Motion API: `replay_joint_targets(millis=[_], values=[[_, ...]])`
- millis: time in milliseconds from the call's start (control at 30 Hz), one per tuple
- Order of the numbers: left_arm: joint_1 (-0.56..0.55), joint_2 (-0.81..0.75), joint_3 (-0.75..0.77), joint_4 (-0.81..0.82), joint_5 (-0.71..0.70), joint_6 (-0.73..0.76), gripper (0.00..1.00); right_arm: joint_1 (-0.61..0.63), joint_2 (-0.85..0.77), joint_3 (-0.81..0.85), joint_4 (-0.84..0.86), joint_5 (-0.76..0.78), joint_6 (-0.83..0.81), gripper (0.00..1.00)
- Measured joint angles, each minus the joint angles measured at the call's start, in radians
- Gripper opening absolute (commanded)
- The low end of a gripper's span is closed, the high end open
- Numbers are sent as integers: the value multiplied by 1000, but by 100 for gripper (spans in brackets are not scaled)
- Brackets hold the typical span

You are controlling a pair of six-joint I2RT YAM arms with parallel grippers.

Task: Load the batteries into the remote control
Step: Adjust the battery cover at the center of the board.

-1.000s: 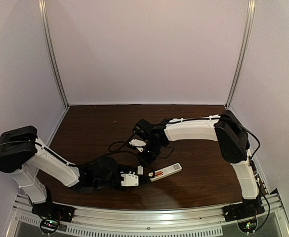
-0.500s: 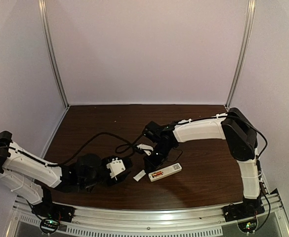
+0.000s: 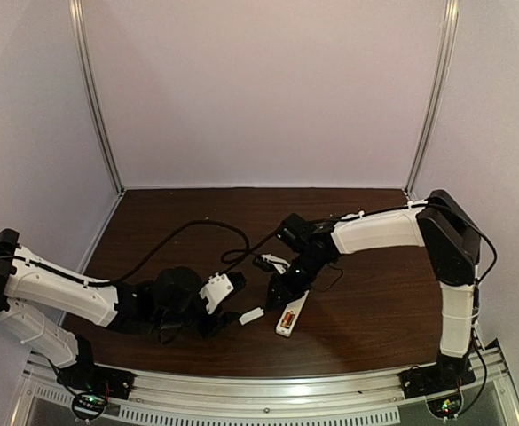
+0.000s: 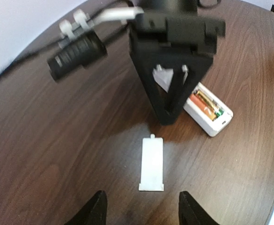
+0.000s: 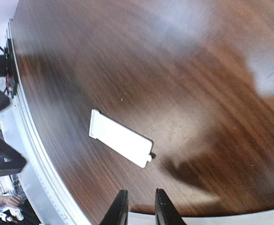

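The white remote control [image 3: 288, 317] lies back-up on the dark table, its long axis toward the near edge. Its compartment is uncovered, with orange-and-gold batteries [image 4: 203, 101] lying inside. In the left wrist view the remote control [image 4: 211, 118] sits to the right of my right gripper [image 4: 167, 118], whose tip rests on the wood beside it. My right gripper [image 3: 278, 301] has its fingers a narrow gap apart, bare wood showing between them [image 5: 139, 209]. My left gripper [image 4: 142, 213] stands open, holding nothing, just short of the loose cover plate.
A small white cover plate [image 4: 151, 164] lies flat between the two grippers, also visible as the cover plate [image 3: 251, 315] and the cover plate [image 5: 120, 138]. Black cables [image 3: 197, 232] loop over the table's middle. A metal rail [image 3: 268, 390] runs along the near edge.
The remote has swung from lying crosswise to pointing at the near edge. My right fingers have parted slightly. The left gripper has moved right, up to the cover plate.
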Motion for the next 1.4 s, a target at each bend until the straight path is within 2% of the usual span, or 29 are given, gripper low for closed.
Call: replay_joint_targets(millis=[333,667,1167,1400], values=[[0,130,19,-83,42,-58,56,-76,-81,-16,86,-8,48,28],[6,245,71,-51,66,-69,55,-155,-157,-94,136,-13,75,29],[57,299,102,-6,140,-73,30,-219,-228,-116,159,-23,76,29],[60,299,112,-18,141,-60,22,-219,-228,-116,160,-31,74,36]])
